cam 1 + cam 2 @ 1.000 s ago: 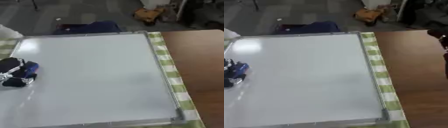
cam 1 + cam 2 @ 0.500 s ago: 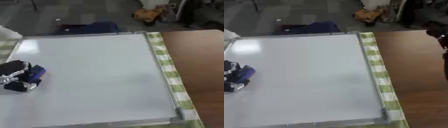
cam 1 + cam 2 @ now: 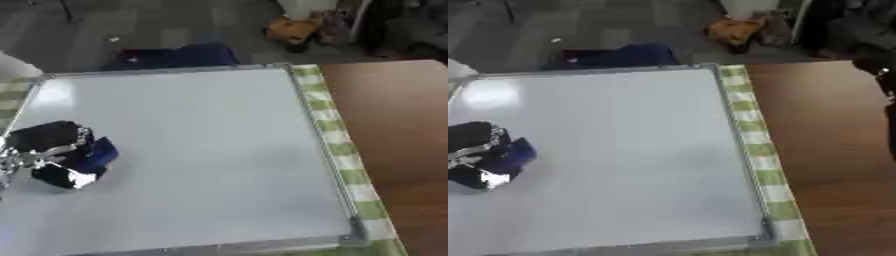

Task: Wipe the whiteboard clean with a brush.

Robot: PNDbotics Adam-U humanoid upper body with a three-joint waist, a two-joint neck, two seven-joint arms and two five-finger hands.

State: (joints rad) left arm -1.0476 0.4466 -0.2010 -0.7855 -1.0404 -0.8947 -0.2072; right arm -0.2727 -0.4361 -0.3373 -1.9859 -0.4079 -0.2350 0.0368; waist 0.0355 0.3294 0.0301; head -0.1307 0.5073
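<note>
The whiteboard [image 3: 206,150] lies flat in its metal frame, and its surface looks blank. My left hand [image 3: 45,152], black with silver joints, sits on the board near its left edge. Its fingers are curled round a blue brush [image 3: 98,154], which sticks out to the right and rests on the board. A dark part of my right hand [image 3: 885,70] shows at the right edge of the right eye view, above the brown table and away from the board.
A green checked cloth [image 3: 339,150] runs along the board's right side. Beyond it is the brown tabletop [image 3: 402,125]. On the floor past the far edge lie a dark blue bundle [image 3: 175,55] and an orange object [image 3: 293,30].
My left hand has slid with the brush to the right and a little nearer over the board's left part. The right arm has stayed put.
</note>
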